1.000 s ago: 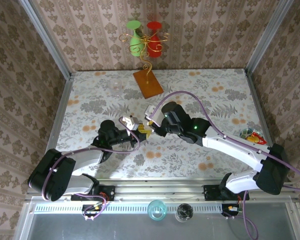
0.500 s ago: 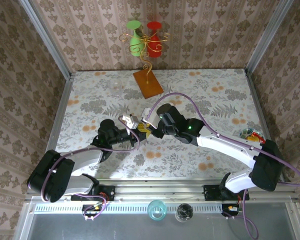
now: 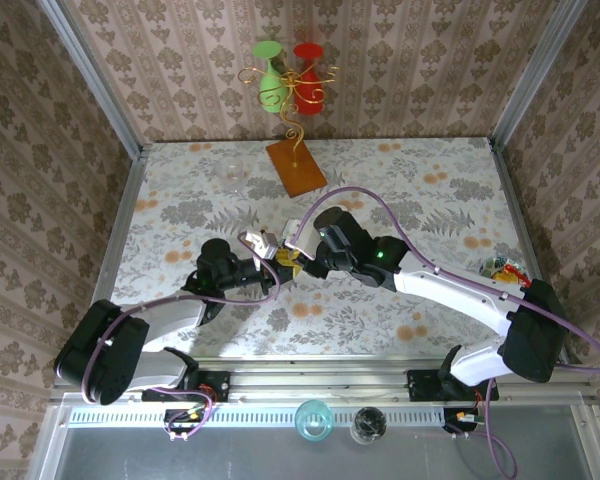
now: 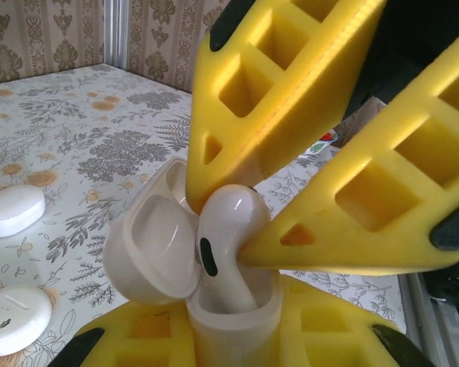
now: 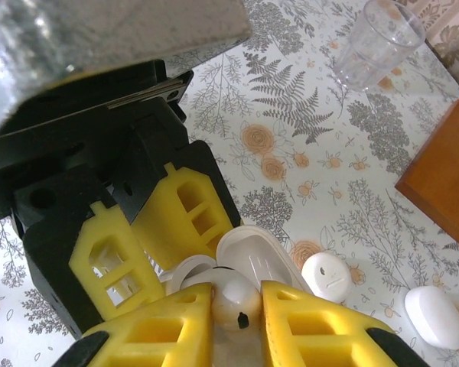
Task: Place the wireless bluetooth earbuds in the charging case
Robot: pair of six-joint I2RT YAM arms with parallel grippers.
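The right end effector (image 5: 237, 302) is clenched on a single earbud (image 4: 222, 238), one yellow fingertip against its crown and the other against its side. The left end effector (image 3: 273, 258) grips the charging case (image 4: 233, 325) from both flanks and holds it off the table (image 3: 430, 190), mouth up, with the lid (image 4: 149, 256) swung open to one side.

The earbud sits straight above its well. Its long axis is close to upright, leaning slightly, and the stem end is already below the case rim while the bulb stands proud. By my reading, what is left is a short push down along that axis, then letting go. The right arm has the piece, and the left only needs to steady the case.

Count: one earbud in the pinch, and I cannot tell whether another is already seated. There is one open case, and two closed white pebble-like cases (image 5: 333, 277) (image 5: 436, 315) lie apart on the table.
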